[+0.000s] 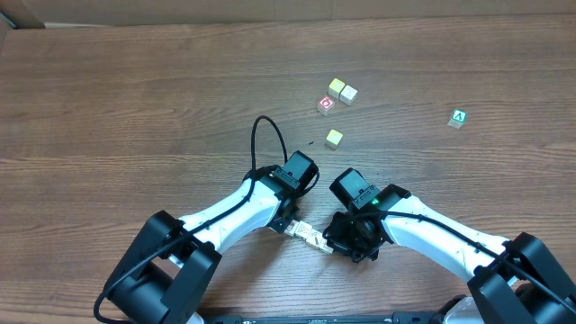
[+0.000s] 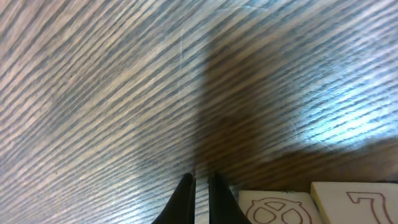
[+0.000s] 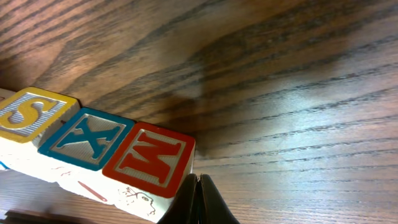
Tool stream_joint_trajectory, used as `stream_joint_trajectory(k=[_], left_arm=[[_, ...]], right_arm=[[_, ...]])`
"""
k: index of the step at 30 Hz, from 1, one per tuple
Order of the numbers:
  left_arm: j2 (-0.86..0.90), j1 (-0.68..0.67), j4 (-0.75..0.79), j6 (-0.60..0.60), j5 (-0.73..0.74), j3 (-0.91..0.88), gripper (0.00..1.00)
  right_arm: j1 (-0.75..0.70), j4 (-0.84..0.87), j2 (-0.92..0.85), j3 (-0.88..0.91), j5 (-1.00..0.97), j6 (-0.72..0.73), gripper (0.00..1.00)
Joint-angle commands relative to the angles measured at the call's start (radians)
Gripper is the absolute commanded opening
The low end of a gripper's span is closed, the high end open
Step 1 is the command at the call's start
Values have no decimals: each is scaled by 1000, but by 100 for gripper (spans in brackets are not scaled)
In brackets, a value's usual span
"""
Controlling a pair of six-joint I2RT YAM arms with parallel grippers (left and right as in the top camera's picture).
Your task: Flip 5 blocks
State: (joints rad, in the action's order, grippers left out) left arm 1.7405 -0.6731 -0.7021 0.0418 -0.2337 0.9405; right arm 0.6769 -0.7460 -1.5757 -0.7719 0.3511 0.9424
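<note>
- The blocks (image 1: 306,236) sit in a short row close to the worktop's (image 1: 108,99) near edge, about mid-width, right between the two arms' tips.
- Left gripper (image 2: 200,190) – fingers pressed together, nothing in them, tips down at the wood just beside the row's end. Its camera catches two whitish block faces with brown line drawings, one looking like a 7.
- Right gripper (image 3: 199,199) – also squeezed closed and empty, tips right at the corner of the red "M" block (image 3: 152,158). Can't tell if it's actually touching.
- From that wrist view the row reads yellow S, blue X, red M, with little drawings on the white side faces.
- Well apart, toward the far edge: a yellow-topped and a white-topped cube touching, a red-faced cube (image 1: 326,104) just beside them, and a lone yellow cube (image 1: 334,138) a bit nearer.
- The green "A" cube (image 1: 459,118) sits off by itself toward the right edge.
</note>
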Motion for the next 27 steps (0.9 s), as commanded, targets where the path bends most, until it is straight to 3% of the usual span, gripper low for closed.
stream_joint_trajectory(k=[1, 4, 20, 22, 24, 27], left_arm=[[38, -13, -8, 82, 4, -22, 10], [38, -13, -8, 102, -16, -22, 16], [38, -12, -23, 188, -80, -22, 16], [38, -12, -27, 192, -84, -22, 16], [38, -12, -31, 193, -84, -22, 8], [38, -12, -34, 209, -85, -22, 9]], right_arm=[[16, 16, 2, -13, 16, 0, 4], [16, 16, 2, -13, 16, 0, 4], [16, 15, 2, -13, 17, -1, 4], [16, 15, 2, -13, 17, -1, 4], [16, 16, 2, -13, 17, -1, 4], [16, 16, 2, -13, 16, 0, 4]])
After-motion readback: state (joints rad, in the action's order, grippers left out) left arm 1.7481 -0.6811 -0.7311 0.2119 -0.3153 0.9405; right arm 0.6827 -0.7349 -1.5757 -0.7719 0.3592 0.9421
